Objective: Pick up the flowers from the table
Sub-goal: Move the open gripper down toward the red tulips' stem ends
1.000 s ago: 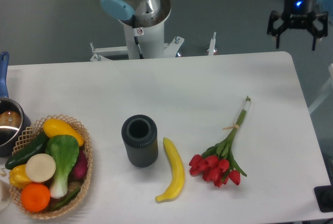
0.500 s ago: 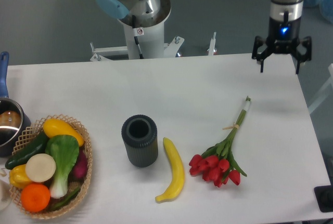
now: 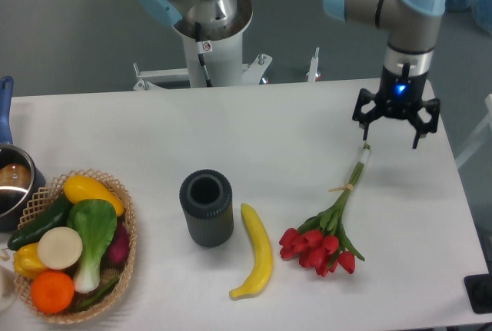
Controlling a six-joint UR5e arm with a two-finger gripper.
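Gripper (image 3: 395, 126) spread wide, holding nothing, pointing down above right rear part of white worktop (image 3: 254, 139). Flowers (image 3: 329, 223) lie flat on worktop, right of centre: red heads toward front edge, green stems running up-right, thin band around stems midway. Stem tips just below gripper, apart from it. Yellow banana (image 3: 257, 251) just left of flowers. Dark ribbed cylinder (image 3: 206, 207) upright beside banana. Wicker basket (image 3: 123, 231) of vegetables at left edge.

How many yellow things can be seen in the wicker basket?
2: a yellow squash at the top of the basket, and a yellow pepper at its left edge. More may be hidden underneath.
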